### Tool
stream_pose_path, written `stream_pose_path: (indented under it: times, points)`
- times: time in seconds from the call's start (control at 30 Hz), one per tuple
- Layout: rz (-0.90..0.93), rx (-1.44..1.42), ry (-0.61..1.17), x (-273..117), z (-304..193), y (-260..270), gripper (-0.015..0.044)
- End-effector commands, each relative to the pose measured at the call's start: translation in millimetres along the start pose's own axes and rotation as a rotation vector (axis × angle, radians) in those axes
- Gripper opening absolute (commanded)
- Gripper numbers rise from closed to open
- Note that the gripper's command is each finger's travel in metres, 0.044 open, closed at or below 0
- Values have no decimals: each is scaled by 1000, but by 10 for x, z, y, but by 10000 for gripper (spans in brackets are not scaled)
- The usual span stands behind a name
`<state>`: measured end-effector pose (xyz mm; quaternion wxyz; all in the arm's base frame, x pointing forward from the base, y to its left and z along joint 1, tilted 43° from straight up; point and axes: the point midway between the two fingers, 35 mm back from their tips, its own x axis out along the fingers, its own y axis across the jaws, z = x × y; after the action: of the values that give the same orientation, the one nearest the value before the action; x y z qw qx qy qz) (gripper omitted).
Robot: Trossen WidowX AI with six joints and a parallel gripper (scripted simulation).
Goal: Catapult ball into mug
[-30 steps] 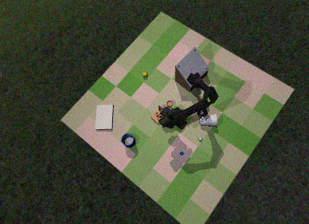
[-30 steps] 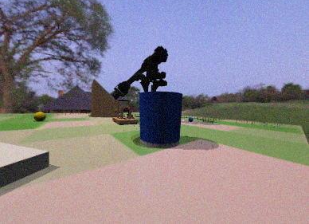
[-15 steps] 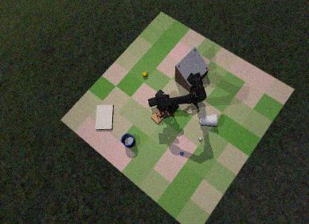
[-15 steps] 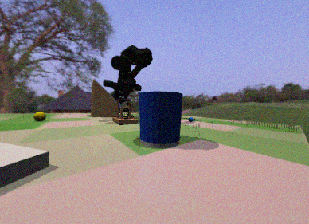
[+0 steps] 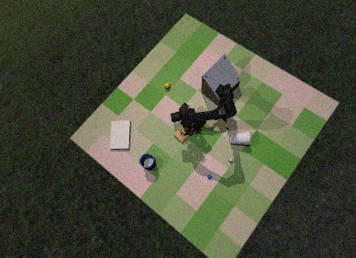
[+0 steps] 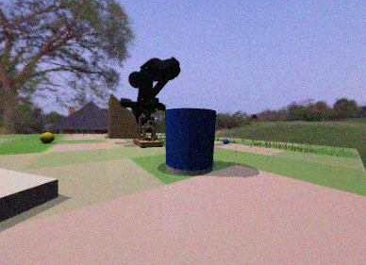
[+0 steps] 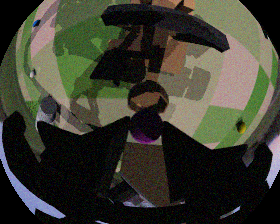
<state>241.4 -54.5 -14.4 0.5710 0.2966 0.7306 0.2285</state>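
Note:
My gripper (image 7: 145, 123) is shut on a dark purple ball (image 7: 146, 131). The ball is at the near edge of the catapult's round cup ring (image 7: 132, 104) in the wrist view; whether it touches the ring cannot be told. The wooden catapult (image 5: 181, 136) (image 6: 149, 143) (image 7: 174, 56) stands under the gripper, its rear part hidden by the arm in the top view. A dark crossbar (image 7: 201, 34) spans its far part in the wrist view. The blue mug (image 5: 148, 162) (image 6: 191, 138) stands upright, apart from the catapult, toward the lower left in the top view.
A large grey-brown block (image 5: 221, 72) (image 6: 118, 119) stands behind the arm. A white cylinder (image 5: 240, 139) lies on its side. A white ball (image 5: 230, 160), a blue ball (image 5: 209, 176) (image 6: 225, 140) and a yellow ball (image 5: 167, 85) (image 6: 46, 138) lie around. A flat white box (image 5: 120, 135) is left of the mug.

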Motion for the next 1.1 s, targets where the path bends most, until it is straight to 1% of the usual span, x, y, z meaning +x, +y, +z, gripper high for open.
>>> stream_pose_path:
  times: [0.0, 0.3, 0.37, 0.53, 0.87, 0.93, 1.07]
  points:
    - [9, 10, 8, 64, -7, -4, 0]
    - [9, 10, 8, 178, 36, -1, 0]
    - [0, -1, -3, 113, 49, 1, 0]
    - [0, -1, -3, 113, 49, 1, 0]
    - [0, 0, -3, 85, 44, -1, 263]
    - [0, 6, -1, -146, -7, -21, 315]
    - [11, 21, 7, -813, -276, -32, 420]
